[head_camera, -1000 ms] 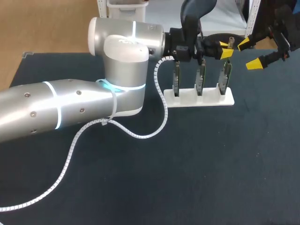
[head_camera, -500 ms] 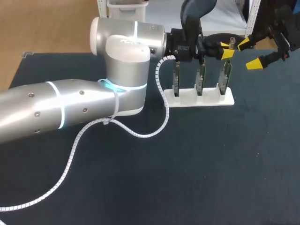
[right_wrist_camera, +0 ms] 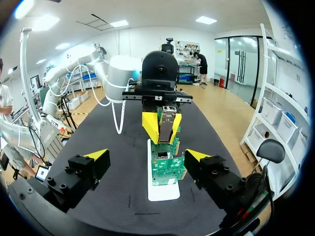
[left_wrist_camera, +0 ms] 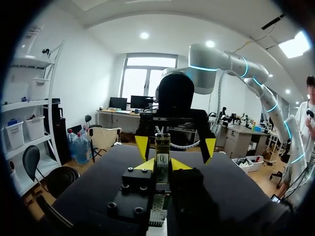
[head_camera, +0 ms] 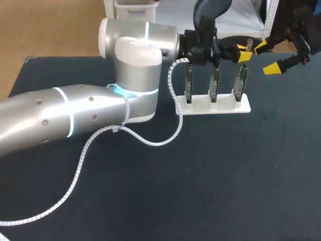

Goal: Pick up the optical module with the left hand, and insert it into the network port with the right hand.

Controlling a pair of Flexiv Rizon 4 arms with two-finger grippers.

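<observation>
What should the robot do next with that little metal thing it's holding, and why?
Probably the left gripper should lift the optical module a little clear of the green boards, toward the right gripper. The left gripper is shut on the module just above the boards in the white stand, and the right gripper is open, facing it but apart from it.

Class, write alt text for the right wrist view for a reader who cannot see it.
The left gripper holds the optical module between its yellow fingers, above green circuit boards standing in a white stand. The right gripper is open, facing it.
</observation>
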